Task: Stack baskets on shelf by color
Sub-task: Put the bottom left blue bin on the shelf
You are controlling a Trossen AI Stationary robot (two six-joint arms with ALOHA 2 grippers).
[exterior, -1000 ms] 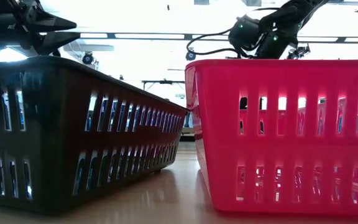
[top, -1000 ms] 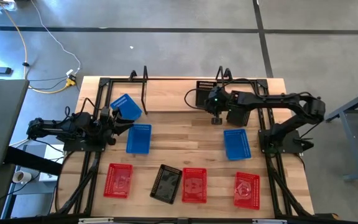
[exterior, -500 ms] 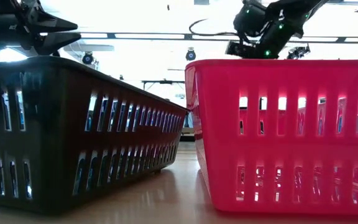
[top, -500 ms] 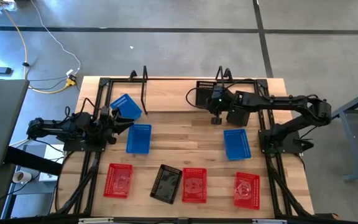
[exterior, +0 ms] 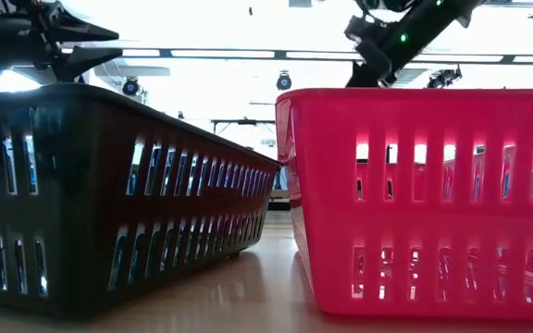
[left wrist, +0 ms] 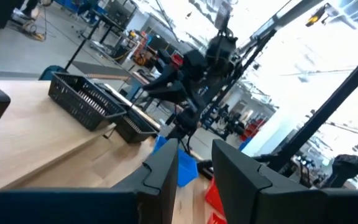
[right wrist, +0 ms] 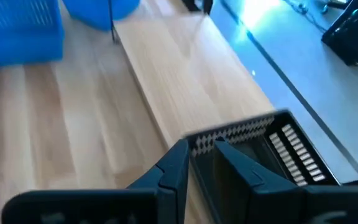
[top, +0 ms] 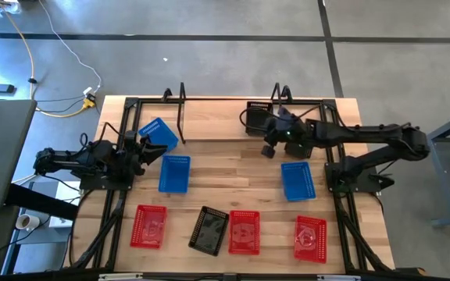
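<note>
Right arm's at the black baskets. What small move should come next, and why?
Probably carry the right claw, now in the air near the loose black basket, toward the shelved black basket. Those two lie apart, not stacked.

Three red baskets (top: 243,232) and one black basket (top: 208,230) line the near edge. Two blue baskets (top: 174,173) lie mid-worktop; a third blue basket (top: 158,133) sits tilted by the far shelf (top: 229,119), where two black baskets (left wrist: 86,101) rest.

Three blue baskets (top: 173,173), three red baskets (top: 149,226) and black baskets (top: 208,231), all with slotted, perforated walls, on a pale slatted wood table (top: 233,168) with black frame.
</note>
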